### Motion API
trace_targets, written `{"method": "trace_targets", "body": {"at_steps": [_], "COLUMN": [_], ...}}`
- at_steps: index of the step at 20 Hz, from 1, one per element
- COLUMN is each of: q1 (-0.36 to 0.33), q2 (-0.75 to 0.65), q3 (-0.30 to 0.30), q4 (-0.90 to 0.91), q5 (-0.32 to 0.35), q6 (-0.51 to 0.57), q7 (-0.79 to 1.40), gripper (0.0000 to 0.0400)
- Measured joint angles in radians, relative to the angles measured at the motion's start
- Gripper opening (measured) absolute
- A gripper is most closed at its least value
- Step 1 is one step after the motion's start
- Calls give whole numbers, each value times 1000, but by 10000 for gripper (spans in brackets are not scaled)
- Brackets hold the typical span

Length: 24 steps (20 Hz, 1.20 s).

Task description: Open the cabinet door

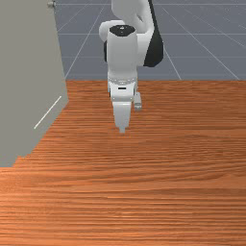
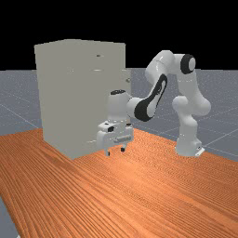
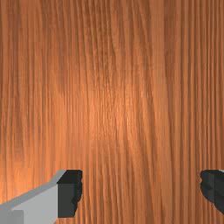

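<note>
An open tool point(image 2: 115, 151), its fingers apart with nothing between them, points down above the wooden surface point(image 2: 139, 200), while the tall grey cabinet point(image 2: 58, 97) stands at the far view's left and the front view's left. Which panel is the door, and whether it is ajar, cannot be told for certain; a small knob-like fitting point(image 2: 128, 80) juts from the cabinet's edge, well above the tool, and is the likely handle.

That difference in height is the first hazard. The tool probably has to rise and turn toward the fitting, and a climb begun too close to the cabinet could knock the hand or a forearm joint against its wall. Dipping any lower risks scraping the fingertips on the surface.

The fitting's small size leaves little to grip: fingers arriving off-centre could push it, close on air or slip off under load. Should the door catch, a straight pull instead of a curved one could strain the hold, and the swinging panel could strike the arm point(image 2: 186, 88).
</note>
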Motion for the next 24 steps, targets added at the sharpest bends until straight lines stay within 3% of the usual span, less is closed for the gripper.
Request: {"method": "trace_targets", "body": {"at_steps": [4, 5, 6, 7, 9, 11, 13, 20, 24], "q1": [-1, 23, 43, 55, 58, 39, 26, 25, 29], "q2": [2, -33, -53, -56, -41, -34, -34, -145, -346], "q3": [-34, -59, -76, -93, -127, -148, -155, -161, -167], "q4": [-13, -25, -4, 25, 70, 76, 72, 16, -160], "q5": [-22, 2, 42, 94, 225, 325, 369, 393, 394], "q6": [-44, -162, -269, -356, -476, -518, -529, -524, -376], "q7": [59, 273, 476, 670, 1031, 1212, 1273, 1301, 1298], "gripper": [400, 246, 151, 93, 35, 13, 5, 0, 0]}}
